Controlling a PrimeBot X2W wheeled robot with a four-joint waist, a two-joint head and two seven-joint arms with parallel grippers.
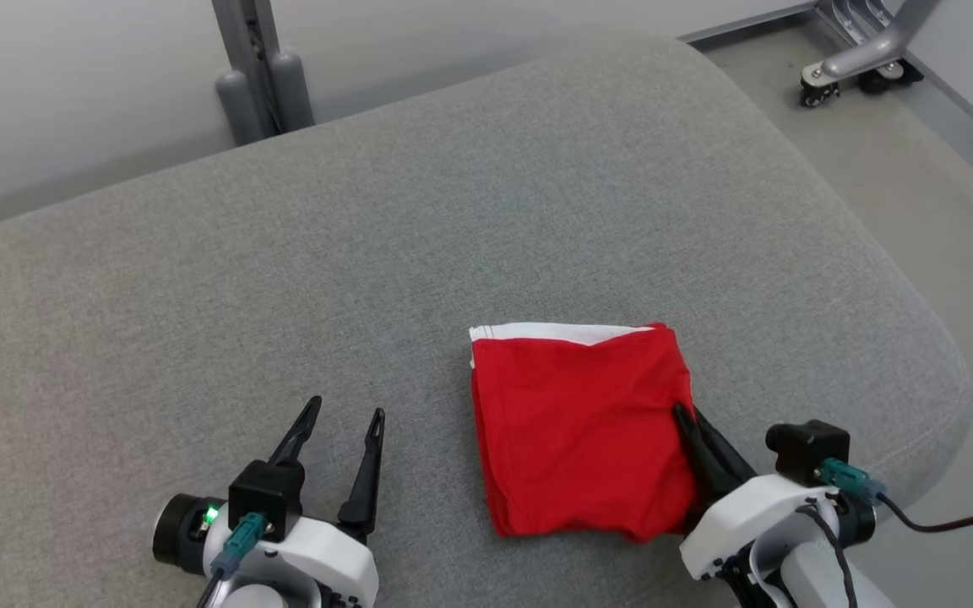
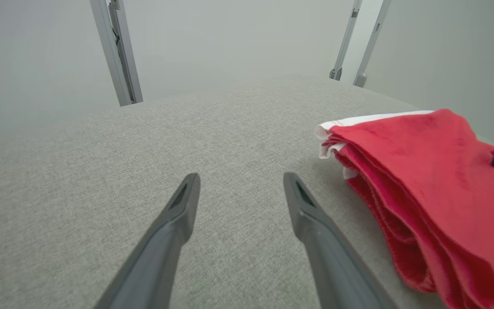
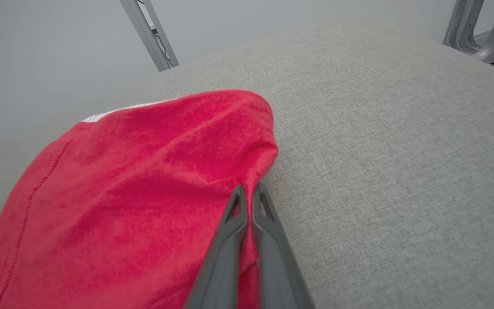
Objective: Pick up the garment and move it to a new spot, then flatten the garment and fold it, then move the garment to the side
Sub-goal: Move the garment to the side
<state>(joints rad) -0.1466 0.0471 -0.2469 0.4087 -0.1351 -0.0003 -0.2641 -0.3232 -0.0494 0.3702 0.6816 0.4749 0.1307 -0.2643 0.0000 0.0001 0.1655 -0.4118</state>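
The garment [image 1: 575, 426] is red with a white band along its far edge, folded into a compact square on the grey cushion [image 1: 368, 253]. My right gripper [image 1: 682, 415] is shut on the garment's right edge; in the right wrist view its fingers [image 3: 249, 195] pinch a fold of red cloth [image 3: 144, 180]. My left gripper [image 1: 345, 414] stands open to the left of the garment, clear of it, with nothing between its fingers. In the left wrist view the left gripper [image 2: 240, 182] hovers over bare cushion, and the garment's stacked layers [image 2: 423, 180] lie to its right.
The cushion's rounded right edge [image 1: 934, 355] drops to a pale floor [image 1: 917, 169]. A grey metal post [image 1: 263, 76] stands behind the cushion, and a wheeled metal frame [image 1: 858, 59] sits on the floor at the far right. A dark cable [image 1: 951, 519] trails from my right wrist.
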